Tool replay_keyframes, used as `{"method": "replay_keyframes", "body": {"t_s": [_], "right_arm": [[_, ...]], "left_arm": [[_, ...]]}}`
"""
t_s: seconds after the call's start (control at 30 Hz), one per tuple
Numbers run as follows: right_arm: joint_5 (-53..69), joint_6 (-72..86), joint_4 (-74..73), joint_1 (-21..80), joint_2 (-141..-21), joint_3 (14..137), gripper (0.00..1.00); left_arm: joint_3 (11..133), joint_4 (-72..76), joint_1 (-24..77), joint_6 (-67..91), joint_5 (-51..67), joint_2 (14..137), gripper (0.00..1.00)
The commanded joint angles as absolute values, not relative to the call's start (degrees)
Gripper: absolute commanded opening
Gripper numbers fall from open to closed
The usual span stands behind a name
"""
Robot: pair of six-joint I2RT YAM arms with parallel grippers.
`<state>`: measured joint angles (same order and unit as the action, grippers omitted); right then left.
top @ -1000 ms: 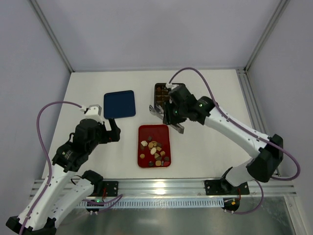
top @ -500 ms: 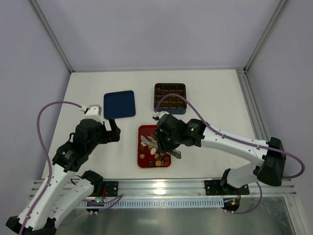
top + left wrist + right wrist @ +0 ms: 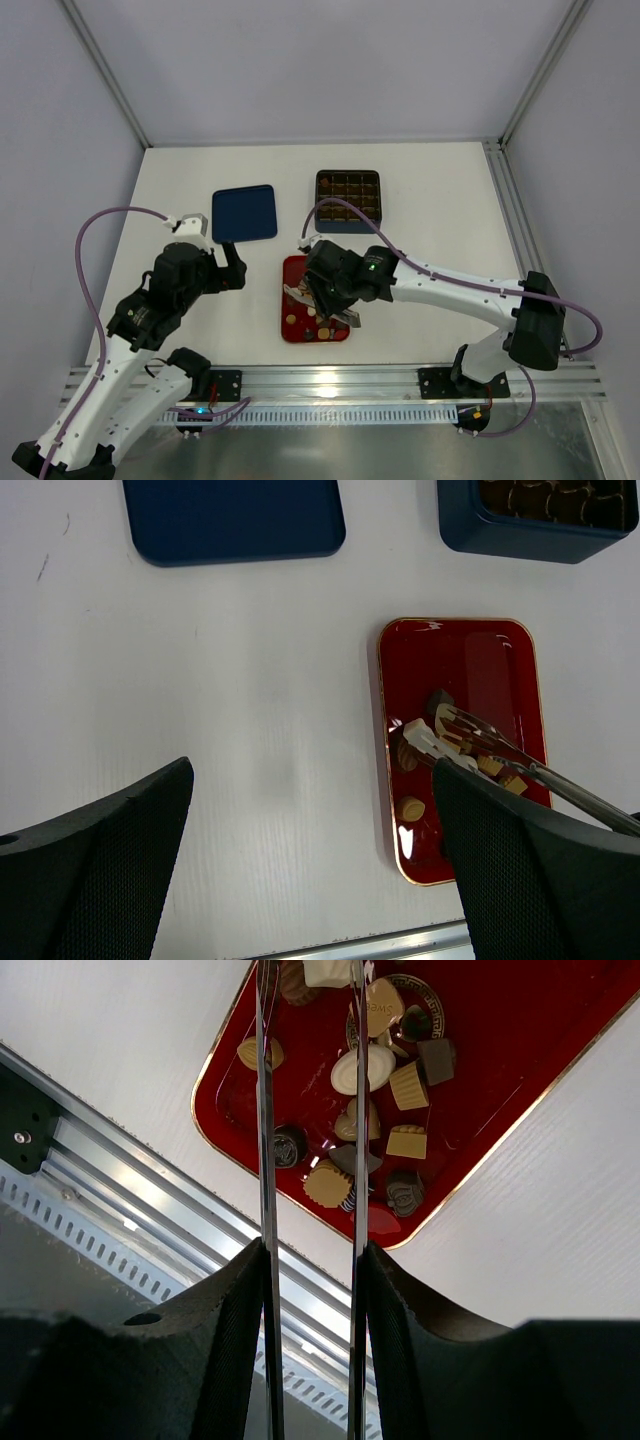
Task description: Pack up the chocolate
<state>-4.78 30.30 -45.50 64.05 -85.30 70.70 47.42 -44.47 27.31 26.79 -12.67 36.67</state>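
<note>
Body: left arm [image 3: 125, 335] and right arm [image 3: 460, 290] have white link shells, black joint housings, a mauve cable [image 3: 100, 222] looping off each; left gripper [image 3: 312, 775] fingers [image 3: 110, 850] broad, black, textured; right gripper [image 3: 308, 990] fingers the same, holding thin bright metal tongs.

right gripper [image 3: 425, 725] blocking red tray [image 3: 470, 660], open table [image 3: 250, 730] beside blue box [image 3: 530, 535]

The tray [image 3: 500, 1020] is red with a gold rim. The chocolates [image 3: 365, 1068] are dark brown, tan and cream-white (some ridged); the box [image 3: 520, 542] is dark blue.
</note>
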Motion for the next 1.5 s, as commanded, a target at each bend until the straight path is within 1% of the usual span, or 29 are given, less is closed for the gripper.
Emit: {"method": "replay_keyframes", "body": {"t_s": [0.0,0.5,0.63,0.7,1.4,1.43,1.47], "right_arm": [[-5.8,30.15,-44.21,64.34,-85.43,73.74,0.44],[-6.41,29.09,-44.82,64.34,-89.21,74.79,0.44],[-6.68,29.36,-44.82,64.34,-88.95,74.71,0.43],[-6.86,29.53,-45.0,64.25,-88.77,74.71,0.4],[-7.38,29.53,-45.79,64.25,-89.12,73.83,0.4],[-7.38,29.53,-45.88,64.16,-89.3,73.74,0.39],[-7.56,29.44,-45.88,64.25,-89.47,73.83,0.36]], "left_arm": [[47.37,-43.42,27.42,27.25,-13.54,36.65,1.0],[47.37,-43.33,27.42,27.25,-13.62,36.3,1.0],[47.29,-43.42,27.42,27.16,-13.62,36.39,1.0],[47.37,-43.33,27.42,27.16,-13.62,36.39,1.0],[47.29,-43.42,27.42,27.16,-13.54,36.04,1.0],[47.37,-43.42,27.42,27.25,-13.54,36.12,1.0],[47.37,-43.33,27.42,27.16,-13.54,36.12,1.0]]}}
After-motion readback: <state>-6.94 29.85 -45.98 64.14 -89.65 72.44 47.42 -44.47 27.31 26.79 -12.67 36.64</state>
